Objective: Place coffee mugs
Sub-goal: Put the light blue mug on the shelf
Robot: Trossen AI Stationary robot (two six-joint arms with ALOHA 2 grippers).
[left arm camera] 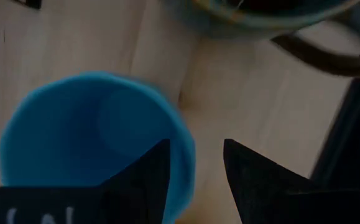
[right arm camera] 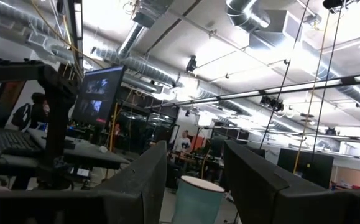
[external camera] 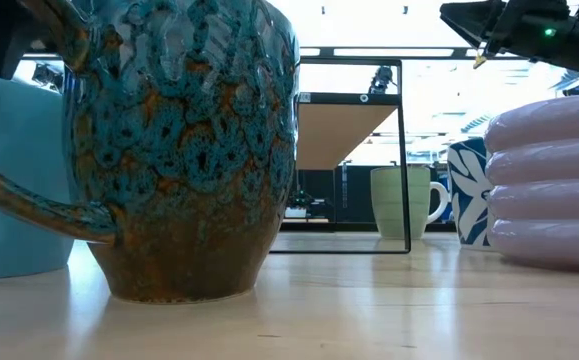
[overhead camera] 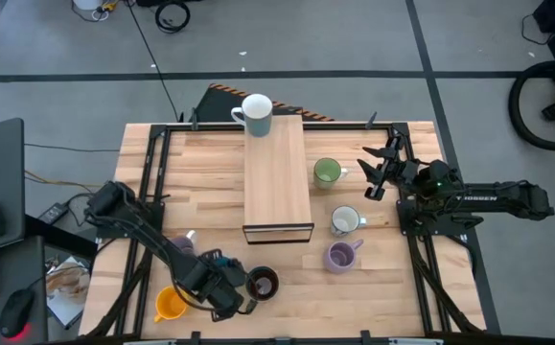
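My left gripper [left arm camera: 195, 146] is open, low over the table's near edge, pointing down at the light blue mug [left arm camera: 92, 146]. The dark brown-black mug [overhead camera: 263, 283] stands just right of it and the orange mug [overhead camera: 170, 304] just left. My right gripper [overhead camera: 371, 172] is open and raised near the right edge, beside the green mug [overhead camera: 327, 172]. The grey-blue mug [overhead camera: 256, 113] stands on the wooden board's far end. The patterned white mug [overhead camera: 344, 221] and a lilac mug [overhead camera: 339, 256] stand right of the board. Another lilac mug is partly in view beside my left arm. My left gripper comes from above and stands astride the light blue mug's rim [left arm camera: 186, 155], one finger inside the hollow and one outside. The gap is wider than the wall, and I cannot tell whether a finger touches it. The mug stands upright on the table.
The long light wooden board [overhead camera: 277, 177] lies along the table's middle on a dark frame. Black rails [overhead camera: 152, 192] run along the table's left and right sides. Bare wood [overhead camera: 200, 182] lies left of the board. In the low view the dark mug [external camera: 179, 150] fills the foreground.
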